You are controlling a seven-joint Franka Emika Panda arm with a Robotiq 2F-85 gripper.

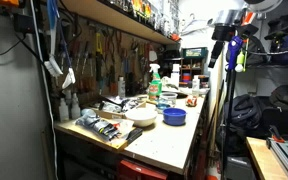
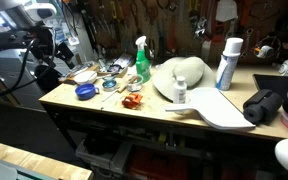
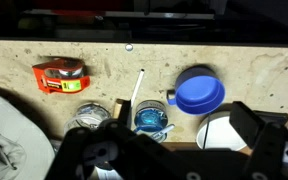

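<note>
My gripper [image 3: 169,150] hangs high above the workbench [image 3: 244,55], open and empty; its two dark fingers frame the bottom of the wrist view. Below it lie a blue bowl [image 3: 199,93], a white bowl [image 3: 216,133], a blue round tin [image 3: 152,118], a second round tin [image 3: 92,115], a white stick [image 3: 137,88] and an orange tape dispenser [image 3: 61,75]. In both exterior views the gripper [image 1: 222,48] [image 2: 46,50] is well above the bench edge near the blue bowl [image 1: 174,116] [image 2: 85,91]. It touches nothing.
A green spray bottle [image 2: 142,60] [image 1: 154,85], a white cloth heap [image 2: 179,75], a white can [image 2: 227,62] and a small bottle [image 2: 180,93] stand on the bench. A wall of tools and a shelf [image 1: 114,15] rise behind it. A black bag [image 2: 267,105] lies at one end.
</note>
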